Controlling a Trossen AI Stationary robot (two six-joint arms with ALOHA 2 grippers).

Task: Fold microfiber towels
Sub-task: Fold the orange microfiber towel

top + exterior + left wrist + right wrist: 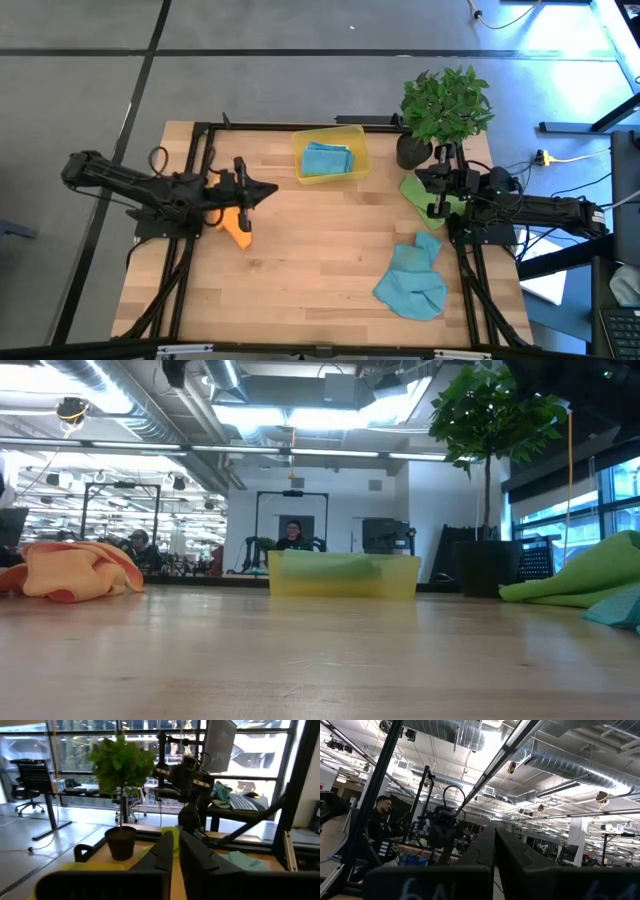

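Left gripper (268, 190) hung above the table's left half, fingers pressed together on nothing, as its wrist view showed them closed with only a sliver between. Orange towel (236, 227) lay crumpled just beside and below that gripper on the near side, partly under the arm; a yellowish fold showed with it in the low view, whether a second cloth I could not tell. Further right, at the far edge, a teal-blue towel (327, 160) sat folded inside the yellow bin (357, 137). Right of centre, toward the near edge, the second teal-blue towel (413, 285) lay loose and bunched, its long axis running roughly near-to-far, tapering toward the right arm. Green towel (418, 190) lay heaped under the right gripper (436, 183), beside the potted plant (446, 103). That gripper's fingers also appeared clenched and empty. Judgement: right arm was clearly nearer the loose teal cloth, which lay nearward of its gripper; left arm nearer the orange.
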